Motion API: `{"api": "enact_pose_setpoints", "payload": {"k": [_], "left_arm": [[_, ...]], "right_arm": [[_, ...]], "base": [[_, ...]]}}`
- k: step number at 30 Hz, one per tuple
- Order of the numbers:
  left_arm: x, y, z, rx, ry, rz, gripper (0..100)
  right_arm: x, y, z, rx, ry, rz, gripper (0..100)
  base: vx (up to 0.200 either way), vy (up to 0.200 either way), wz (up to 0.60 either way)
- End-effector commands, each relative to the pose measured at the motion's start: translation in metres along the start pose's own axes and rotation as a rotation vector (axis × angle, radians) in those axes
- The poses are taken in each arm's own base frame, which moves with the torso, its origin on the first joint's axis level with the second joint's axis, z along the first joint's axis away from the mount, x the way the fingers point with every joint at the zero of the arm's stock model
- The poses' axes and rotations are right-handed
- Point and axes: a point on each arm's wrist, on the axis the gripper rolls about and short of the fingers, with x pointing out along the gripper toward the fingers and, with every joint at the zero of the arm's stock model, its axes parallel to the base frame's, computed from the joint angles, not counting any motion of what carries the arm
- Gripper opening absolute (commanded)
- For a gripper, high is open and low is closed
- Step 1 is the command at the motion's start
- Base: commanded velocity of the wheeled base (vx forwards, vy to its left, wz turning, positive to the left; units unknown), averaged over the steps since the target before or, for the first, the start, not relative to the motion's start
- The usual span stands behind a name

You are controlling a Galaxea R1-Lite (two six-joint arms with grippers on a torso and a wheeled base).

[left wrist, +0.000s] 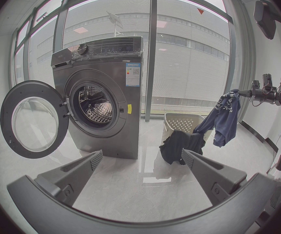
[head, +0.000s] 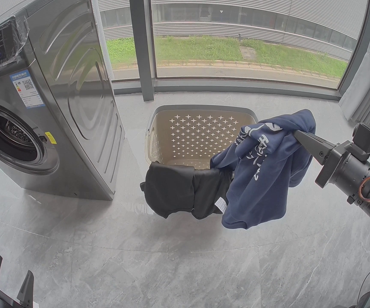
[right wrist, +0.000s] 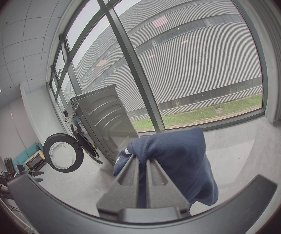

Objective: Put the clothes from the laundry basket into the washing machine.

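Navy sweatshirt is covering the tips of your right gripper clamping it; your left gripper, half-cropped, is hanging open.

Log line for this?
right gripper: holds navy hoodie aloft | left gripper: open | black garment: draped over basket | washer door: open

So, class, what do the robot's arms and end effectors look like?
The left end effector is dark grey: two tapered wedge fingers with textured pads. The right end effector matches, on a black cylindrical wrist looped by an orange cable.
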Motion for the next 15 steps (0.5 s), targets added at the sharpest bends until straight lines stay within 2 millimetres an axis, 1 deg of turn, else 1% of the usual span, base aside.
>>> {"api": "enact_pose_setpoints", "payload": {"k": [1, 15], "left_arm": [[-0.0001, 0.0003, -0.0053, -0.001, 0.0, -0.001, 100], [-0.0001, 0.0003, -0.0053, -0.002, 0.0, -0.001, 100]], "right_arm": [[0.0003, 0.0006, -0.0001, 0.001, -0.004, 0.004, 0], [0.0015, 0.0036, -0.0062, 0.003, 0.021, 0.021, 0]], "base": [[0.0, 0.2, 0.0], [0.0, 0.2, 0.0]]}}
